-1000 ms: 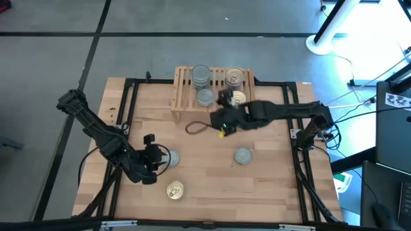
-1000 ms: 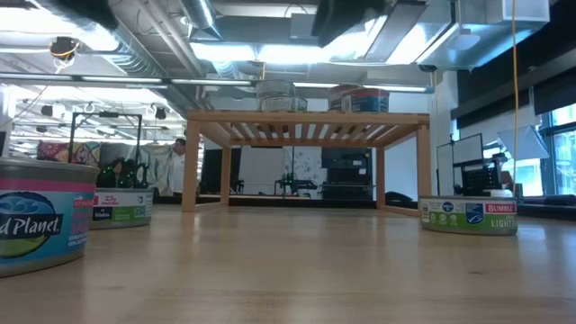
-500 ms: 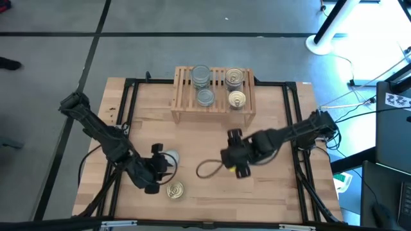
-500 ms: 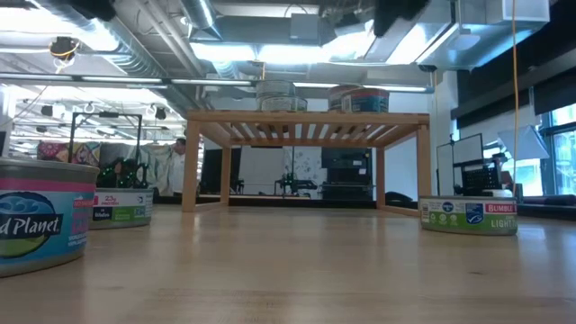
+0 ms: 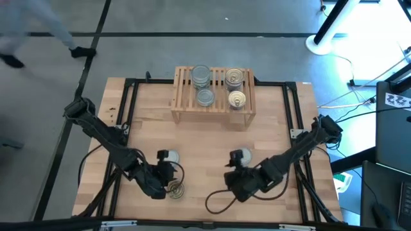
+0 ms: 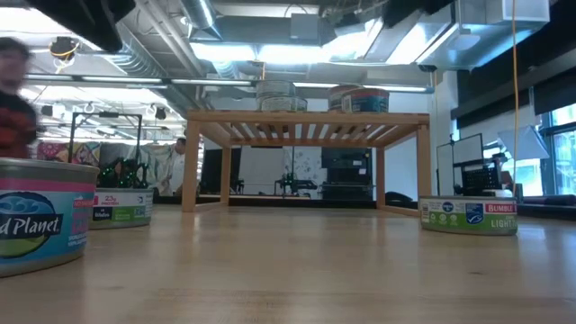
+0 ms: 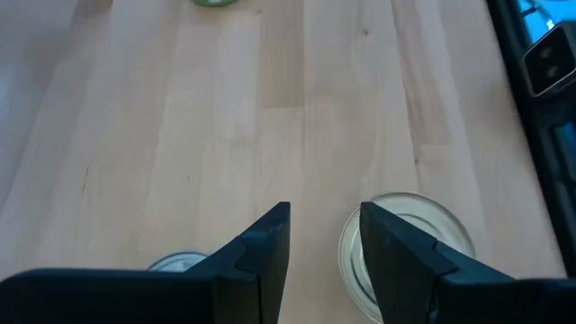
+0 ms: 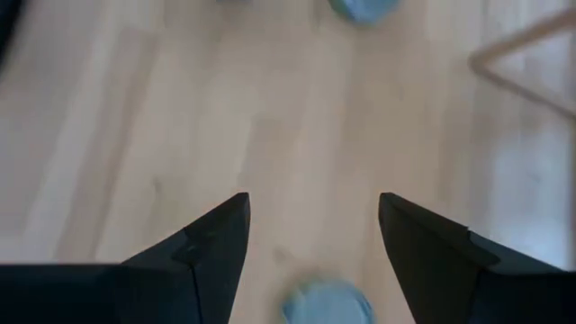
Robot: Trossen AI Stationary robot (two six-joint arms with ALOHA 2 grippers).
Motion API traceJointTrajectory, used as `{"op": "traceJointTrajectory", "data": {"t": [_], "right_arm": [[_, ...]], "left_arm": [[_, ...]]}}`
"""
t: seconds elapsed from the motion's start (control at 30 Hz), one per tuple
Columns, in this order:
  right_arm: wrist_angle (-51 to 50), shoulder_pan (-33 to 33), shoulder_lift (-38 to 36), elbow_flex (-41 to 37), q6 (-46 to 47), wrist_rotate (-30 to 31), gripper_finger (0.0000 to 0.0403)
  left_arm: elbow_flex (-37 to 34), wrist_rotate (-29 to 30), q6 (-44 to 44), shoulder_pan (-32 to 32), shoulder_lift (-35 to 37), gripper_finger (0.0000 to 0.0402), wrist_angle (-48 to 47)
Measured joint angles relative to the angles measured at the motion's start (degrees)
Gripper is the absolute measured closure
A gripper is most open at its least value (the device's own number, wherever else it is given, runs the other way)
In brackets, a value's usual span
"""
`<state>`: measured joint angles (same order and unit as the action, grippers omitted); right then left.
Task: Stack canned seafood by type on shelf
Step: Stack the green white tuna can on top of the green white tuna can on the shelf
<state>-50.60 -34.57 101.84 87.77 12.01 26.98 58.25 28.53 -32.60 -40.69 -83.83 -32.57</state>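
Note:
The light-wood shelf (image 5: 212,91) stands at the table's far side. On its slats are stacked silver tins (image 5: 201,76), one silver tin (image 5: 205,97) and two gold-topped tins (image 5: 234,77) (image 5: 237,99). On the table lie a silver tin (image 5: 168,156), a gold tin (image 5: 174,190) and another silver tin (image 5: 241,155). My left gripper (image 5: 167,181) hangs open between the left pair; in its wrist view the gold tin (image 7: 409,243) lies beside one finger. My right gripper (image 8: 310,234) is part open just near-side of the right silver tin (image 8: 328,301).
The low view shows the shelf (image 6: 306,153) with room under its slats, two tins (image 6: 40,216) (image 6: 120,207) at left and one (image 6: 468,216) at right. A black frame (image 5: 292,128) runs round the table. A cable loop (image 5: 215,204) trails near the right arm. A person (image 6: 13,99) passes behind.
My right gripper has swung away from the shelf's front gold tin toward the table's near edge, ending by the right silver tin. My left gripper has moved toward the near edge and slightly right, over the gold tin. A person has come into view behind the table.

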Motion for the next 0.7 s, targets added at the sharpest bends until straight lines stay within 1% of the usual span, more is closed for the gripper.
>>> {"op": "traceJointTrajectory", "data": {"t": [0.1, 0.2, 0.33, 0.47, 0.57, 0.63, 0.7], "right_arm": [[14.54, 0.67, 0.00, -5.88, -4.61, -0.26, 0.0155], [28.40, 1.88, 0.00, -11.03, -10.57, -2.08, 0.0155], [40.99, 3.79, 0.02, -15.16, -15.91, -3.23, 0.0155], [47.82, 6.30, 1.29, -17.07, -18.29, -3.47, 0.0155], [50.95, 8.34, 3.91, -17.26, -20.18, -3.59, 0.0155], [53.43, 9.41, 6.20, -17.19, -23.89, -3.61, 0.0155], [56.17, 10.42, 8.47, -17.21, -29.46, -3.79, 0.0155]], "left_arm": [[0.00, -0.01, 0.02, 0.00, -1.49, 0.0270, -0.16], [-0.02, -0.05, -0.20, 0.00, -2.98, 0.0270, -0.25], [-0.02, -0.04, -3.17, 0.01, -4.85, 0.0270, -2.33], [-0.02, -0.04, -7.26, 0.00, -6.93, 0.0270, -5.71], [-0.02, -0.04, -7.87, 0.11, -8.56, 0.0270, -6.38], [0.00, 0.03, -7.65, 0.24, -9.58, 0.0270, -6.36], [0.00, 0.09, -7.67, 0.36, -10.57, 0.0270, -6.88]]}}
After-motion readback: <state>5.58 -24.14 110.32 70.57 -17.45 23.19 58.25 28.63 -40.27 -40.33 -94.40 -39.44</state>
